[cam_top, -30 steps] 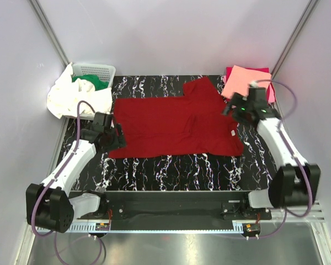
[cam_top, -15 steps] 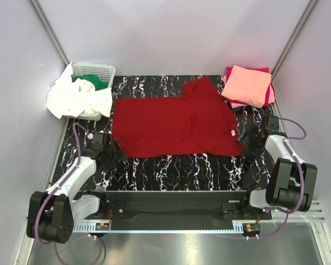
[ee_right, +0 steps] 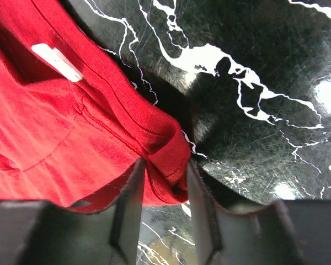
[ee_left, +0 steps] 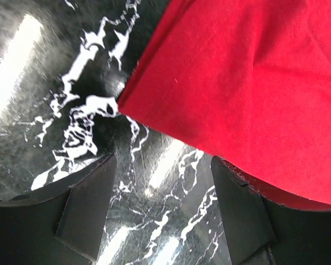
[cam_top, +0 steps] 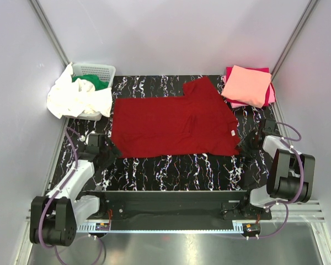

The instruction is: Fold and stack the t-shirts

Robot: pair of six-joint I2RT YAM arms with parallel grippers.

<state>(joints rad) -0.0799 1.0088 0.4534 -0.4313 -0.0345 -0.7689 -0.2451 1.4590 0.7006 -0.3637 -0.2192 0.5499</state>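
Note:
A dark red t-shirt [cam_top: 174, 124] lies spread flat on the black marbled table [cam_top: 182, 165]. My left gripper [cam_top: 107, 150] sits low at the shirt's near left corner. In the left wrist view the gripper [ee_left: 163, 212] is open over bare table, and the red hem [ee_left: 220, 94] reaches just to its right finger [ee_left: 243, 212]. My right gripper [cam_top: 248, 144] is at the near right corner. The right wrist view shows the gripper [ee_right: 165, 201] closing on a bunched fold of the red shirt [ee_right: 168, 152], which fills the gap between its fingers. A salmon pink t-shirt [cam_top: 248, 84] lies folded on a magenta t-shirt [cam_top: 272, 94] at the back right.
A white lattice basket [cam_top: 96, 69] stands at the back left. It holds a green t-shirt [cam_top: 91, 81], and a crumpled white t-shirt [cam_top: 77, 99] spills over its front. Grey walls close in on both sides. A white label [ee_right: 56, 59] shows inside the red shirt's collar.
The right arm swung from beside the pink stack down to the shirt's near right corner, and its jaws are closing on the cloth. The left arm drew back to the near left corner.

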